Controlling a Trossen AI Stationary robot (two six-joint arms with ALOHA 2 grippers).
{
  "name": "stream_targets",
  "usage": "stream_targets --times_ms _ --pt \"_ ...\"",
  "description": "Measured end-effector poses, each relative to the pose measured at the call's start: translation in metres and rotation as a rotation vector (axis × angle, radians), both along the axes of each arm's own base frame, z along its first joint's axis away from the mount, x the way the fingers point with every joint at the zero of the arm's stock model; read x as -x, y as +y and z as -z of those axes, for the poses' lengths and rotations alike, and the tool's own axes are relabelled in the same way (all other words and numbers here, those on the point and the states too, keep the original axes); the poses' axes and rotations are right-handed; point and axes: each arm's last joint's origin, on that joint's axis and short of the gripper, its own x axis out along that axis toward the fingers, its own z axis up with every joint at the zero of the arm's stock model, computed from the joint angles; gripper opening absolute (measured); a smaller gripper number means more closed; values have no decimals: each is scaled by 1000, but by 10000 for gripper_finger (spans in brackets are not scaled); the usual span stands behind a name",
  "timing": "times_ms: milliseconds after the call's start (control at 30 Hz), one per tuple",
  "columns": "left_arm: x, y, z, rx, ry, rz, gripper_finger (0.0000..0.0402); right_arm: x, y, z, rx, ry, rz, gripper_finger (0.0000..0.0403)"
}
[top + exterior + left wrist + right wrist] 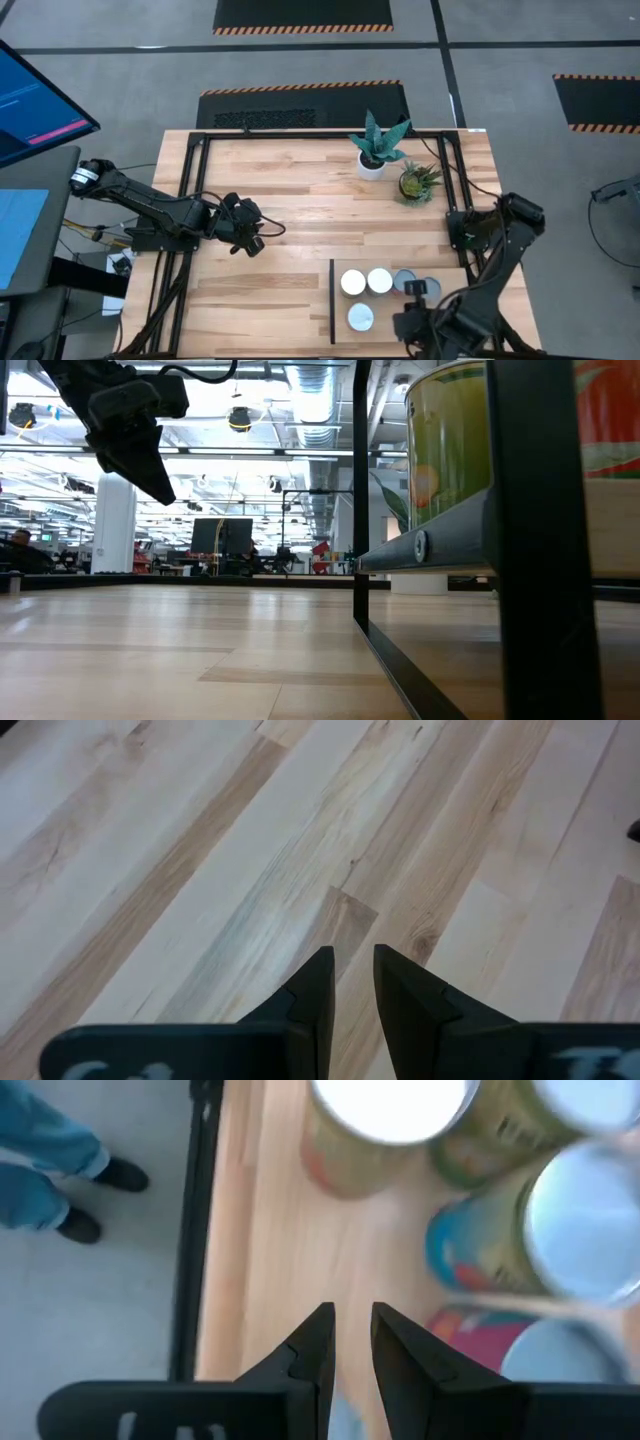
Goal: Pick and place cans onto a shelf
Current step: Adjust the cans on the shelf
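Several cans stand upright on their bases on the light-wood shelf (440,325) at the table's near right: white-topped ones (353,282), (380,281), (360,317) and darker ones (405,282). My right gripper (408,322) hovers over the shelf's near part, partly open and empty. Its wrist view shows its fingers (352,1330) above bare shelf wood, with a white-topped can (390,1110) and a blue can (560,1220) ahead. My left gripper (247,238) is partly open and empty above the bare tabletop (250,870) at the left-middle. It also shows in the low view (135,455).
Two potted plants (378,148), (415,183) stand at the table's far right. A black frame (190,200) runs around the table, and its post (525,540) shows in the low view beside a green-yellow can (450,440). A person's legs (40,1150) stand on the floor by the table's edge.
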Motion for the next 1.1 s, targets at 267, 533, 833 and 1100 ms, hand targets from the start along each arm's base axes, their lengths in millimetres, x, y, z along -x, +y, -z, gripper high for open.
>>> stream_targets --times_ms 267,533,833,1100 --pt "0 0 0 -21 12 30 61 -22 12 26 -9 -9 -3 92" --pt "0 0 0 -22 13 31 61 -25 27 59 5 83 -7 92" --pt "0 0 0 -23 16 37 61 -19 27 65 5 159 72 92" --pt "0 0 0 -22 16 37 61 -5 30 66 17 232 62 92"
